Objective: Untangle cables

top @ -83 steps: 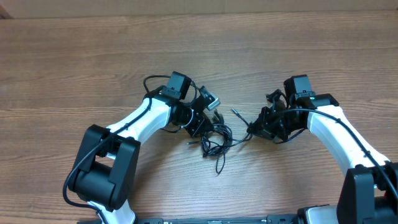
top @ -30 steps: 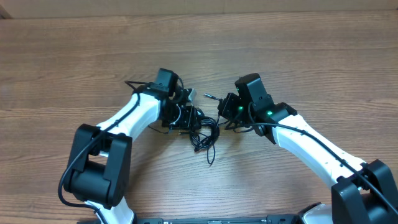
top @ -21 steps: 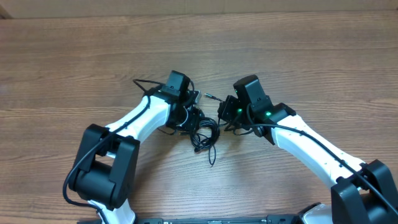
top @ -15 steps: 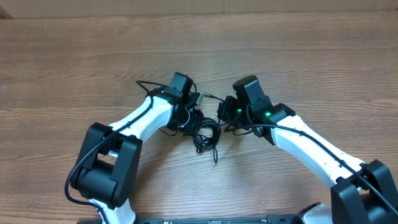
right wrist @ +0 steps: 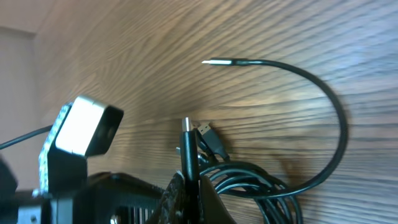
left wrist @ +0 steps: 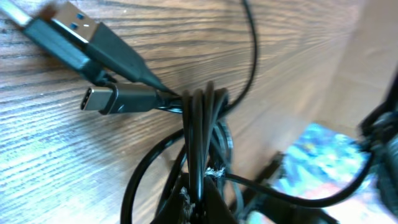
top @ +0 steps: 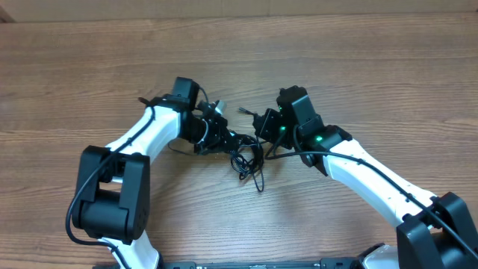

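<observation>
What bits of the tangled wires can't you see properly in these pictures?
- Overhead: the knot in the cables is too small, and partly hidden under the left gripper and right gripper. Which cord crosses which cannot be told.
- Left wrist: the bottom edge cuts off the fingers, and the right side is blurred.
- Right wrist: the bundle runs off the bottom edge, so its far ends are hidden.

The overhead camera looks down at a slant on the table [top: 358, 67], with the left arm [top: 149, 131] and right arm [top: 366, 168] reaching in from the near edge. Each wrist camera sits very close, looking down at the wood at a slant. All three views share the cables [top: 245, 155] at centre.
</observation>
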You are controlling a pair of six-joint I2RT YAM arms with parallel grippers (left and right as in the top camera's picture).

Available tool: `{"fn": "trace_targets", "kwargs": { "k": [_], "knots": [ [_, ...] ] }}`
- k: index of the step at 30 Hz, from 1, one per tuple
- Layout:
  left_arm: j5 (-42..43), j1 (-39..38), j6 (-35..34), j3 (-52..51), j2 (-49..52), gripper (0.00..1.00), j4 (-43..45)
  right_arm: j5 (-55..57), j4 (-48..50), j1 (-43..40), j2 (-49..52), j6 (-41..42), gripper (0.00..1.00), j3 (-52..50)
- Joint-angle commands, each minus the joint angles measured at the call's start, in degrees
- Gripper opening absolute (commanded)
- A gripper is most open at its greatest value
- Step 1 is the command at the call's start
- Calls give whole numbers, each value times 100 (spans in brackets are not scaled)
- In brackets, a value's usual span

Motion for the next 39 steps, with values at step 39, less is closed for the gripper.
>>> {"fn": "trace_targets", "kwargs": {
  "k": [39],
  "knots": [
    [-1681, -599, 424, 133, 81, 43, 179, -2175, -1818, -1084, 393, -1985, 34, -9]
  ]
}}
